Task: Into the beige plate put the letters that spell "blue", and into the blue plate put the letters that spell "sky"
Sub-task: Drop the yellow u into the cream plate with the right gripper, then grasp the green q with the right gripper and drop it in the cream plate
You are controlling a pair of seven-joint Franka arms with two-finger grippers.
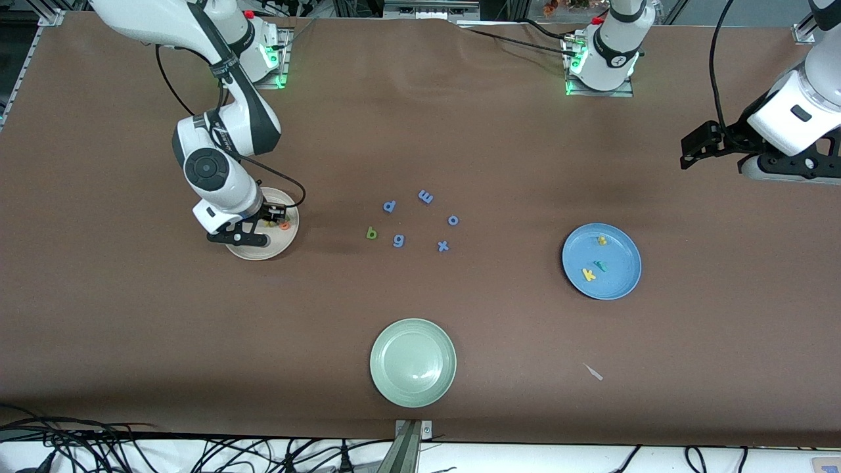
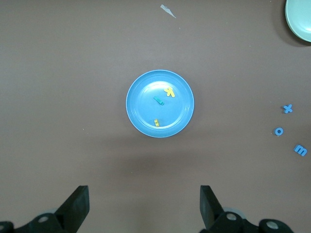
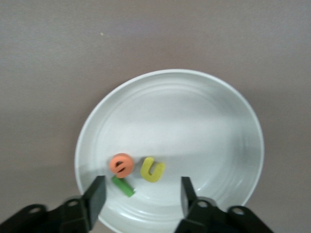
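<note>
My right claw (image 3: 141,196) hangs open over the beige plate (image 3: 214,126), orange e (image 3: 121,164), yellow u (image 3: 152,169) and lime l (image 3: 124,187) beneath it. My left claw (image 2: 145,206) waits open above the worktop (image 1: 460,131); the green b (image 1: 372,232) lies outside both plates; s (image 1: 602,241), k (image 1: 589,274) and y (image 1: 600,265) sit in the blue plate (image 1: 624,276).

The green b (image 1: 372,232) is flanked by the blue g (image 1: 398,241) and d (image 1: 389,206) toward the left arm's end; bare table (image 1: 328,289) is left toward the beige plate (image 1: 279,246).
</note>
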